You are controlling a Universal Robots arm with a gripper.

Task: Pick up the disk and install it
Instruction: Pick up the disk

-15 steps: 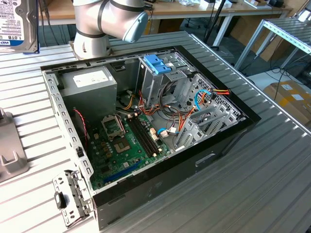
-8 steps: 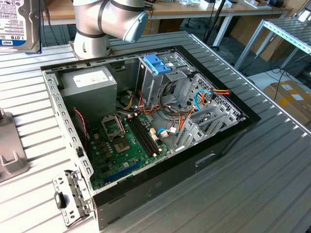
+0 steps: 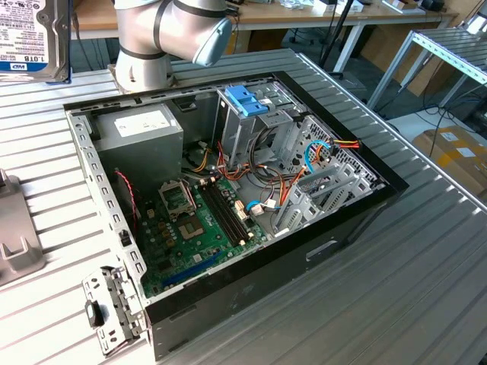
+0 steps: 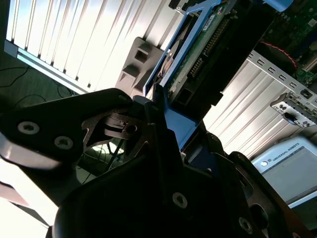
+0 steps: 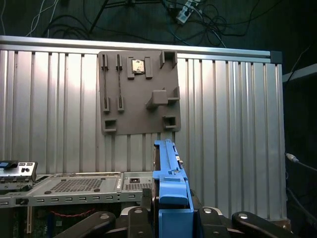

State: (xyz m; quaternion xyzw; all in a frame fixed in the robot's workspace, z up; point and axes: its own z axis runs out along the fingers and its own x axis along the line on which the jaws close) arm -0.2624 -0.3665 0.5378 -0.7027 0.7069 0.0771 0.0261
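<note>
The disk [image 3: 34, 38], a flat drive with a white label in a light blue carrier, hangs in the air at the exterior view's far upper left, above the ribbed table. In the first wrist view the disk [image 5: 171, 183] is seen edge-on, standing up between the dark fingers of my gripper [image 5: 171, 215], which is shut on it. The second wrist view shows the disk [image 4: 208, 44] with its circuit board side, reaching out from the gripper [image 4: 163, 124].
The open computer case [image 3: 365, 163] lies on the ribbed metal table [image 3: 426, 258], with a motherboard, cables and a drive cage with a blue latch piece [image 3: 247, 99]. A grey fixture plate [image 5: 138, 91] lies beside the case. The arm's base [image 3: 152, 38] stands behind the case.
</note>
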